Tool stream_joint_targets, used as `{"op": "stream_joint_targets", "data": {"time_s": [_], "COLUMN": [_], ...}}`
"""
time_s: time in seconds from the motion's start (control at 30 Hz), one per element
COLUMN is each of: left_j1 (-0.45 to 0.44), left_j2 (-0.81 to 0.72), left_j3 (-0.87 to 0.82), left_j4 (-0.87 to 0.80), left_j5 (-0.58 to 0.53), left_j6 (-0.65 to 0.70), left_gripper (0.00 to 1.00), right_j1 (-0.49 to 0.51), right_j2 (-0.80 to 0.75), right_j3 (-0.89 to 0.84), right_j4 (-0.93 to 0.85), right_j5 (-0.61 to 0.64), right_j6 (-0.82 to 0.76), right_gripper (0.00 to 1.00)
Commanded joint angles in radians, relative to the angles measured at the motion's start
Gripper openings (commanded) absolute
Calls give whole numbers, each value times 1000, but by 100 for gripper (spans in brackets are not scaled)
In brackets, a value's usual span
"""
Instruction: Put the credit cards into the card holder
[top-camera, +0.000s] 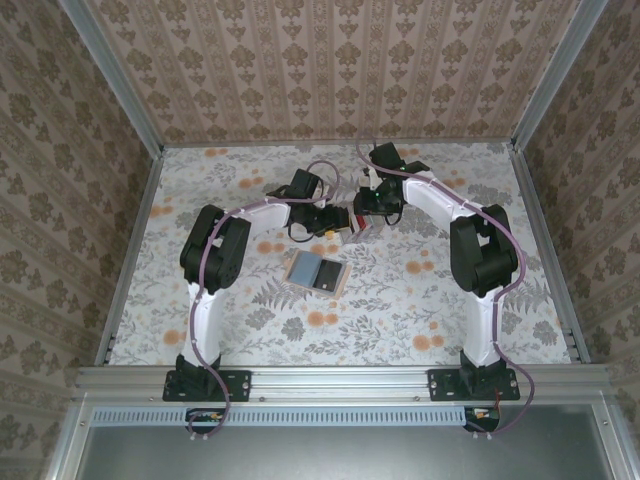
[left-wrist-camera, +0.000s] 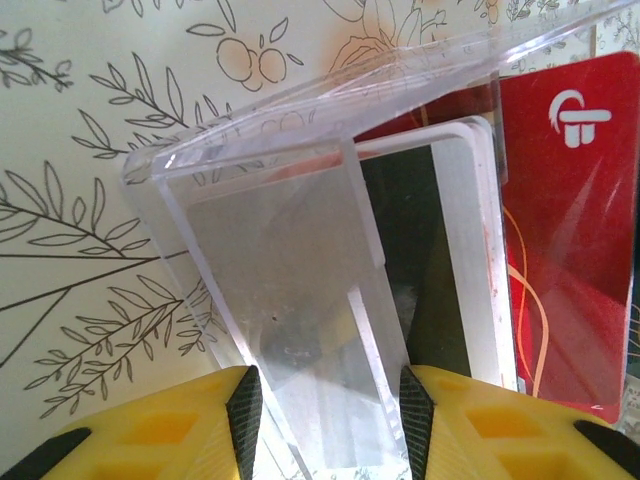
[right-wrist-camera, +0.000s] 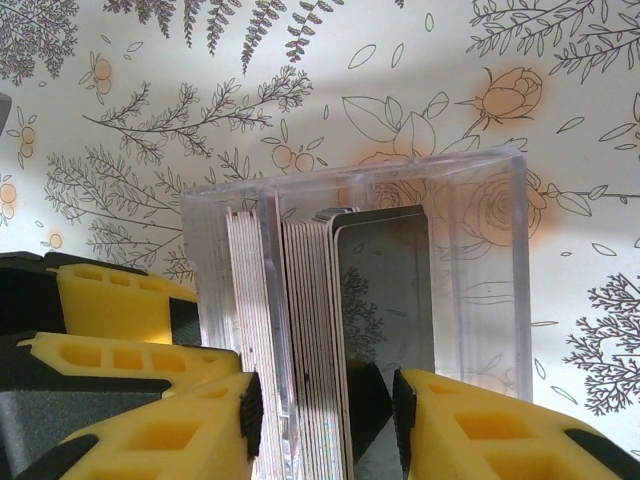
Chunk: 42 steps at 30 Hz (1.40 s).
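At upper centre of the top view, we see the left gripper (top-camera: 322, 226) and right gripper (top-camera: 362, 212) meeting, with the open card holder (top-camera: 315, 272) just below and nearer the left; in the left wrist view that gripper clamps a clear case (left-wrist-camera: 280, 260), and in the right wrist view the other is closing on the upright credit cards (right-wrist-camera: 315, 330).

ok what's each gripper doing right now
left gripper: closed on clear case
right gripper: closing on cards in that case
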Motion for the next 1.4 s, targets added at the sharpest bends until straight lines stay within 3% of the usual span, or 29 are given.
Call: {"op": "stream_joint_targets", "data": {"time_s": [0.0, 0.5, 0.93, 1.37], "left_j1": [-17, -20, -20, -22], "left_j2": [24, 22, 25, 24], "left_j3": [5, 12, 6, 3], "left_j4": [-7, -11, -9, -6], "left_j5": [-1, -2, 0, -1], "left_j6": [-13, -11, -11, -16], "left_gripper": [44, 44, 44, 44], "right_j1": [-1, -4, -14, -57], "right_j2": [-46, -58, -66, -130], "right_j3": [8, 9, 8, -41], "right_j4": [-16, -20, -36, -21], "right_j5": [-17, -12, 2, -11], "right_j6": [1, 1, -10, -15], "right_gripper": [40, 38, 14, 7]}}
